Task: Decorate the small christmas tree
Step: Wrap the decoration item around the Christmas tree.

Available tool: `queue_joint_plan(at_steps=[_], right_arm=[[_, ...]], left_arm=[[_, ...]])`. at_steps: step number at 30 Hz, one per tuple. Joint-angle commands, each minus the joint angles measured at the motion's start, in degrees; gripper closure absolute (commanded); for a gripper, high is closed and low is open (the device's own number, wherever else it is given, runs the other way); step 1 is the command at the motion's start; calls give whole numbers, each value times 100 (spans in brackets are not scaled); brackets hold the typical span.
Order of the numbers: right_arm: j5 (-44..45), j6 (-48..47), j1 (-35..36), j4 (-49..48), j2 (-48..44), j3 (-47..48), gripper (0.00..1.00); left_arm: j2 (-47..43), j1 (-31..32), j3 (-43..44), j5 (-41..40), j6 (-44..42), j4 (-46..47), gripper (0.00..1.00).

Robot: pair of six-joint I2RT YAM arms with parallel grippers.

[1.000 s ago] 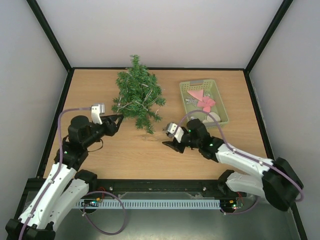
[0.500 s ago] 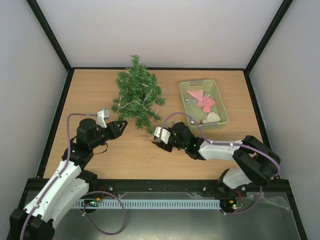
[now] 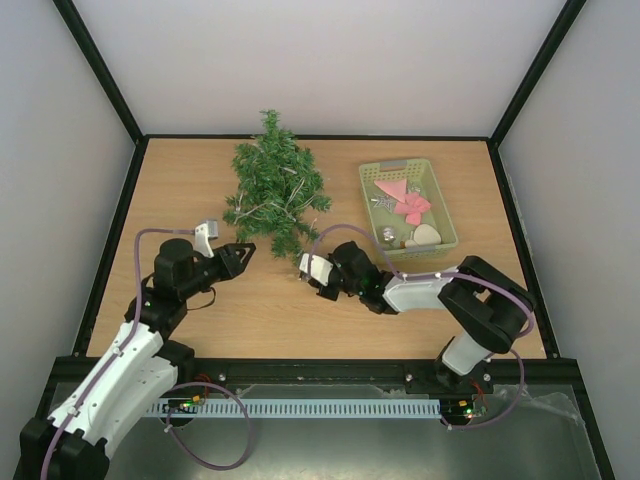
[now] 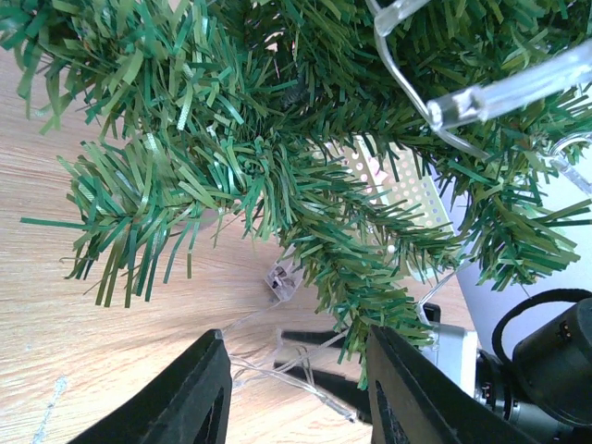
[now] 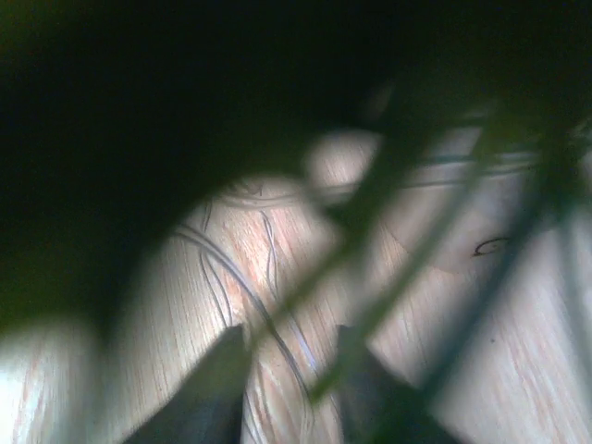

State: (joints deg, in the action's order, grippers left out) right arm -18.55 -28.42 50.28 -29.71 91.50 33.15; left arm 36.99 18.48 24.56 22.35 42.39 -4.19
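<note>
The small christmas tree (image 3: 275,193) lies flat on the wooden table, tip toward the back wall, with a clear light string (image 3: 268,207) draped over its branches. Loose strands of that string (image 4: 277,365) trail on the wood at the tree's lower end. My left gripper (image 3: 246,252) is open just left of that end; in the left wrist view (image 4: 296,393) a low branch and the thin wires lie between its fingers (image 4: 199,398) without being pinched. My right gripper (image 3: 304,269) is under the tree's lower branches, open, its blurred fingers (image 5: 211,393) on either side of wire strands (image 5: 268,324).
A pale green basket (image 3: 444,215) stands right of the tree with a pink ornament (image 3: 408,204), a white piece (image 3: 427,234) and a small silver ball (image 3: 388,235) inside. Black rails border the table.
My right gripper has slid left across the table to the tree's lower end, and its jaws have narrowed. My left gripper has shifted slightly right toward the same spot.
</note>
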Motion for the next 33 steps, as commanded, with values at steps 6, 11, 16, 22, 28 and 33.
queue_joint_plan(at_steps=[6, 11, 16, 22, 28, 33], right_arm=[[240, 288, 41, -98, -747, -53, 98], [304, 256, 43, 168, -1156, -157, 98], [197, 297, 76, 420, -1408, -143, 98], [5, 258, 245, 665, -1649, -56, 98], [120, 233, 457, 916, -1525, 41, 98], [304, 267, 785, 990, -1256, 176, 98]], left_arm=[[179, 87, 71, 24, -423, -80, 57], [310, 232, -82, 24, -314, 120, 58], [426, 433, -135, -105, -202, 292, 58], [447, 551, -215, -231, -196, 349, 58], [419, 592, -235, -255, -165, 354, 59], [309, 604, -217, -264, -175, 261, 59]])
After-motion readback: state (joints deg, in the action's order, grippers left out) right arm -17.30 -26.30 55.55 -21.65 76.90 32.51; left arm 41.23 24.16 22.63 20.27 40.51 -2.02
